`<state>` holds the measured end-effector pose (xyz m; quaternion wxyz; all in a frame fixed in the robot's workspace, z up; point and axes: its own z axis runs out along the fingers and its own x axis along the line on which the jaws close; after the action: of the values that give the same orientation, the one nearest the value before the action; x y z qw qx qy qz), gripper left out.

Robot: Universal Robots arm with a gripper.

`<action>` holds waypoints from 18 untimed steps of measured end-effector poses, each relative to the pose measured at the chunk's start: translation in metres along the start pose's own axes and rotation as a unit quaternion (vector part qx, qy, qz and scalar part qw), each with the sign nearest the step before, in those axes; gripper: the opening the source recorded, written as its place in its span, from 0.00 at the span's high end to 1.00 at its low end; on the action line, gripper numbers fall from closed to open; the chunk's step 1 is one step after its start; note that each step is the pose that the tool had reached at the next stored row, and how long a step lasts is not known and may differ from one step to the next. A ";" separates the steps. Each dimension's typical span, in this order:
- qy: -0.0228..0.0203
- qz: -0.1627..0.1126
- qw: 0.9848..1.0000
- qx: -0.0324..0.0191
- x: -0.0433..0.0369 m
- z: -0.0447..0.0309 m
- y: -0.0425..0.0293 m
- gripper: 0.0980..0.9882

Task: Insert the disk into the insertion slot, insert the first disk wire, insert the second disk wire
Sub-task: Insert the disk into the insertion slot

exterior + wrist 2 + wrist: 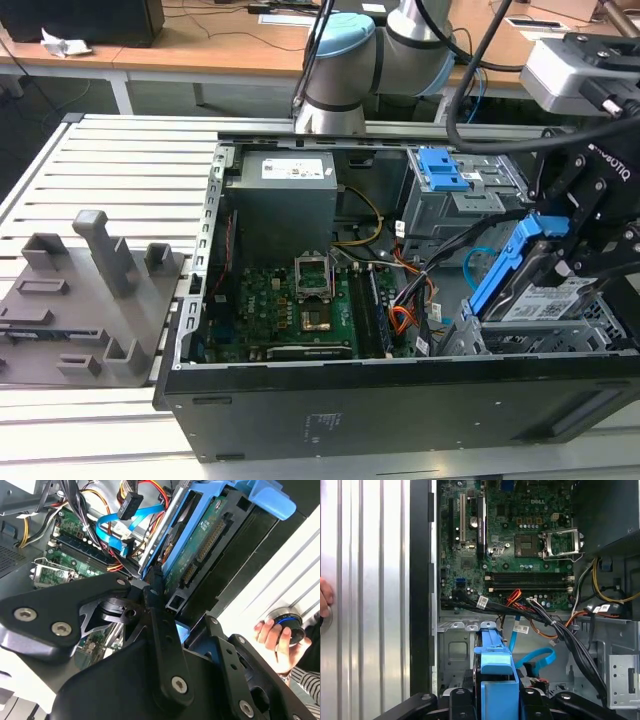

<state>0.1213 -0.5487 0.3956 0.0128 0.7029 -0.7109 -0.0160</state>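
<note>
Disk (545,298) tilted in tool (572,258), at slot (492,338).

Open PC case (400,410) w/ green mobo (285,305), grey PSU (283,200); grey fixture (90,300) beside it.

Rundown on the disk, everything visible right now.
The disk is a flat silver-grey drive with a white label and a green circuit board underneath, framed by a blue plastic carrier. The gripper clamps it, tilted steeply, with its lower end at the insertion slot; it is not seated flat.
</note>
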 end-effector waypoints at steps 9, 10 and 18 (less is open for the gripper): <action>0.000 0.000 1.000 0.000 0.0001 0.0122 -0.0005 0.70; 0.000 0.000 1.000 0.000 0.0000 0.0123 -0.0005 0.70; 0.000 0.000 1.000 0.000 0.0000 0.0125 -0.0005 0.62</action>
<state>0.1213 -0.5487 0.3831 0.0128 0.7030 -0.7109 -0.0161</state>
